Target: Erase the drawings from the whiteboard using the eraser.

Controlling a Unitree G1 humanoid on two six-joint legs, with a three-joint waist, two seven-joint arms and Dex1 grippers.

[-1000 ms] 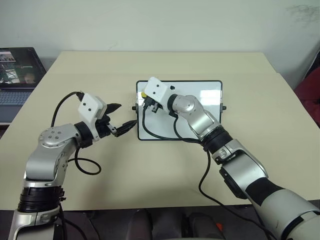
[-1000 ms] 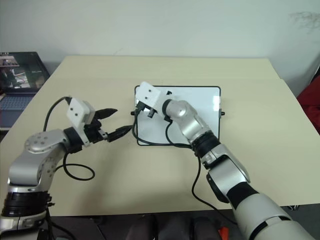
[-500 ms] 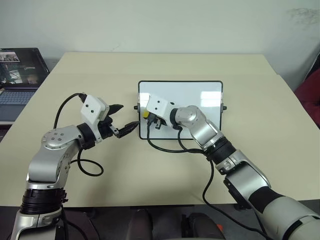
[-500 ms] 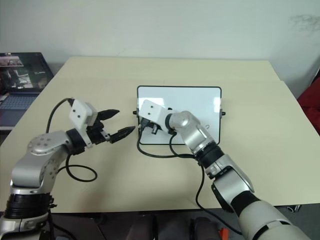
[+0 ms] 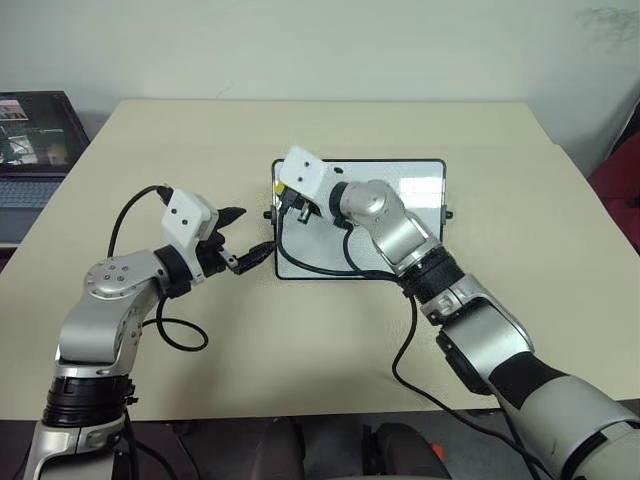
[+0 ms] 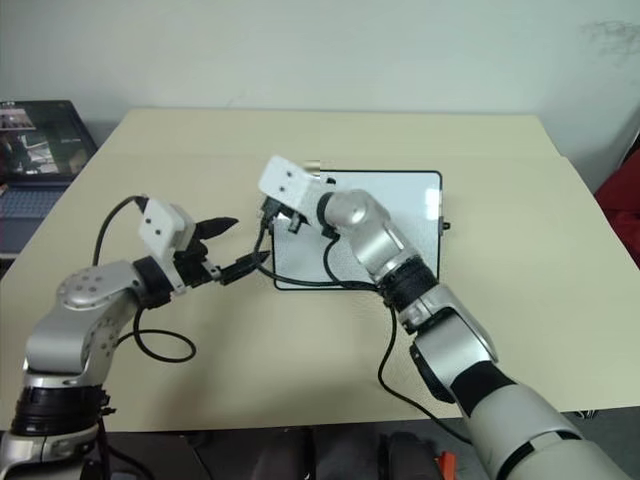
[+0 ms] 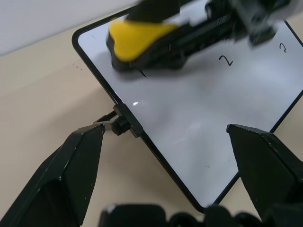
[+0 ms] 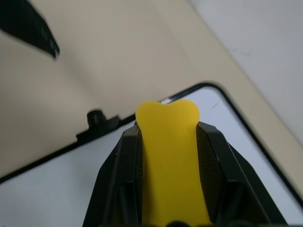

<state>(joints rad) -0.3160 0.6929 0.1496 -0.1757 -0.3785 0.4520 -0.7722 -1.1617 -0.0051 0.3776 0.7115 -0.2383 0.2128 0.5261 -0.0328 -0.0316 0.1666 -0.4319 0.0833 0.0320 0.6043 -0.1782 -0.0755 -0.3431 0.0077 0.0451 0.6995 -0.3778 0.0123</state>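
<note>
The whiteboard [image 5: 400, 200] lies flat near the middle of the beige surface [image 5: 200, 140], its long side running across the robot's front. No container is on the surface; the board carries only its marker traces. The drawings [image 7: 226, 60] show in the left wrist view as a small "2"-like squiggle, a second hook-shaped one nearer the far edge, and a short dark stroke just beside the eraser.

The eraser [image 8: 166, 142] sits over the board's far left corner, yellow body squeezed between the jaws of the right gripper [image 5: 291, 203], which are clamped tight on it. Whether its black underside touches the board cannot be told. The right arm and its cable lie slantwise across the board and hide part of it in the head views.

The left gripper [image 5: 245, 240] hovers just off the board's left edge, its jaws apart, with the small black knob [image 7: 120, 126] on the frame between its fingers [image 7: 66, 175].

A laptop [image 5: 35, 150] stands beyond the surface's far left corner, cut off by the picture edge. From the head views the drawings are too small to make out.
</note>
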